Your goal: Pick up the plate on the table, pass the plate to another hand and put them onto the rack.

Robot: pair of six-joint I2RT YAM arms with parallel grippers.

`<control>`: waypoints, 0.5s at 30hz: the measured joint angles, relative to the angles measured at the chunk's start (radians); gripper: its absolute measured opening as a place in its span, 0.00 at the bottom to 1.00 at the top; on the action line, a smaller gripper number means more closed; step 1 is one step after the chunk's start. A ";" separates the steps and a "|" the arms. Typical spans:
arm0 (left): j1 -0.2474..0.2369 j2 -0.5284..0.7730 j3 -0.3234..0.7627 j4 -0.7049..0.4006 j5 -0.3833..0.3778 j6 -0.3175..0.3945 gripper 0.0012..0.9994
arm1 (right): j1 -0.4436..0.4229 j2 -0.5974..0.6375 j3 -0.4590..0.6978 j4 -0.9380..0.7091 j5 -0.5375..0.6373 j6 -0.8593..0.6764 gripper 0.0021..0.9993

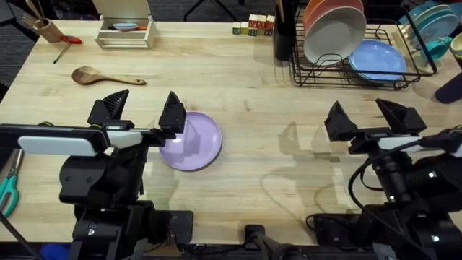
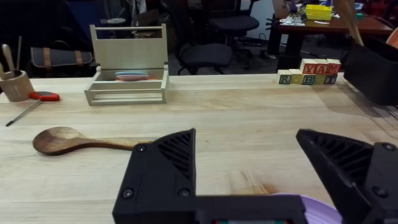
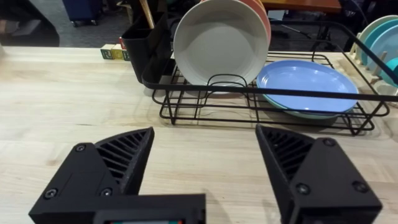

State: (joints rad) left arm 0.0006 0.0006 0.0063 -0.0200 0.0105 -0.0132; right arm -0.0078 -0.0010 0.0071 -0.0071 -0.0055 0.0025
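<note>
The lavender plate [image 1: 192, 141] lies flat on the table [image 1: 274, 152], left of centre. My left gripper [image 1: 141, 110] is open above the plate's left rim, with one finger overlapping that rim in the overhead view. In the left wrist view a sliver of the plate [image 2: 314, 205] shows under the open left gripper [image 2: 245, 137]. My right gripper [image 1: 368, 117] is open and holds nothing, right of centre and well apart from the plate. The black wire rack [image 1: 325, 81] stands at the back right, straight ahead of the right gripper [image 3: 205, 134] in the right wrist view, where the rack [image 3: 249, 92] holds other plates.
A white plate [image 1: 333, 36] stands upright in the rack and a light blue plate [image 1: 377, 59] lies in it. A wooden spoon [image 1: 108, 76], a white-and-wood tray box [image 1: 124, 32], letter blocks [image 1: 253, 27] and a black utensil holder [image 1: 284, 36] sit along the back.
</note>
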 joint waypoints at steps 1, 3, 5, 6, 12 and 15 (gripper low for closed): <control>0.000 0.000 0.000 0.000 0.000 0.000 0.99 | 0.000 0.000 0.000 0.000 0.000 0.000 0.99; -0.003 0.000 0.000 0.000 0.000 0.000 0.99 | -0.002 0.000 0.000 0.000 0.002 0.000 0.99; -0.003 0.000 0.000 -0.001 0.000 -0.002 0.99 | -0.002 0.000 0.000 -0.005 0.002 0.000 1.00; -0.003 0.000 0.000 -0.001 0.000 -0.002 0.99 | -0.002 0.000 0.000 -0.006 0.002 0.000 1.00; -0.003 0.000 0.000 -0.001 0.000 -0.002 0.99 | -0.002 0.000 0.000 -0.006 0.005 0.000 1.00; -0.003 0.000 0.000 0.002 0.000 -0.002 0.99 | -0.002 0.000 0.001 -0.006 0.016 0.000 1.00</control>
State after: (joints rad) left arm -0.0025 0.0010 0.0063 -0.0177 0.0105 -0.0150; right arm -0.0097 -0.0010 0.0078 -0.0131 0.0102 0.0028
